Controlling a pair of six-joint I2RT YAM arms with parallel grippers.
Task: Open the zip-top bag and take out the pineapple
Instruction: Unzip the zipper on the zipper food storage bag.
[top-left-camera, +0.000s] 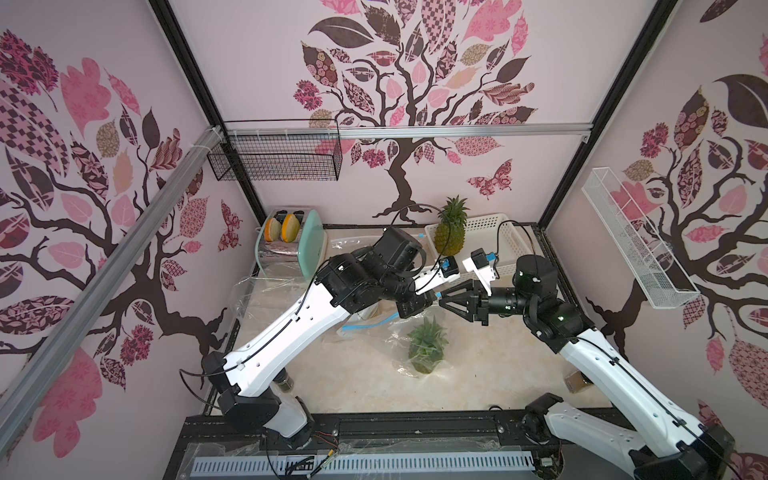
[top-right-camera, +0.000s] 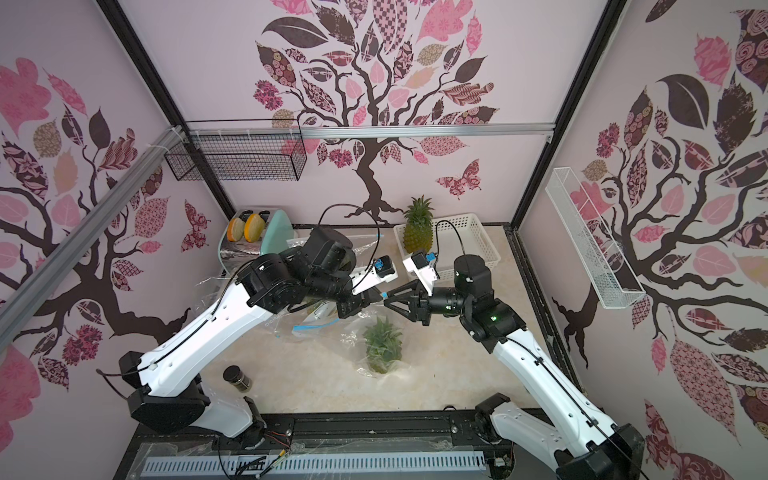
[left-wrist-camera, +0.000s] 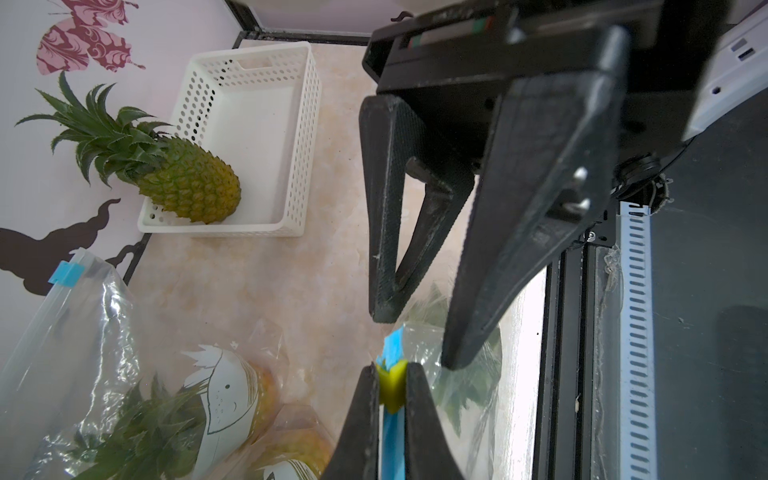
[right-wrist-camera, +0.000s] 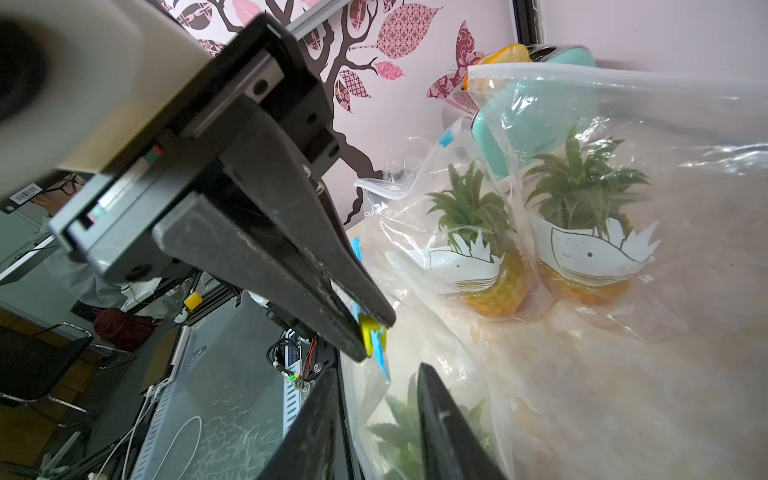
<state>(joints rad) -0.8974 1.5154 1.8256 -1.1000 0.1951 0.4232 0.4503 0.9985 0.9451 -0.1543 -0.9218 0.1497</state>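
Observation:
A clear zip-top bag (top-left-camera: 399, 332) with a blue zip strip (left-wrist-camera: 392, 440) stands mid-table, and the pineapple (top-left-camera: 426, 349) (top-right-camera: 382, 345) is inside it with its green crown up. My left gripper (left-wrist-camera: 392, 386) (top-left-camera: 434, 297) is shut on the bag's yellow slider (left-wrist-camera: 392, 388) (right-wrist-camera: 370, 328) above the pineapple. My right gripper (right-wrist-camera: 376, 374) (top-left-camera: 442, 301) faces it tip to tip. It is open, its fingers (left-wrist-camera: 382, 307) stand on either side of the bag's top edge, and nothing is gripped. Through the plastic, the pineapple's leaves (right-wrist-camera: 407, 428) show between the right fingers.
A second pineapple (top-left-camera: 451, 230) stands in a white basket (top-left-camera: 498, 237) at the back. Two more bagged pineapples (right-wrist-camera: 478, 249) (right-wrist-camera: 582, 245) lie under my left arm. A mint toaster (top-left-camera: 311, 245) sits back left, and a dark jar (top-right-camera: 237, 378) is near the left arm's base.

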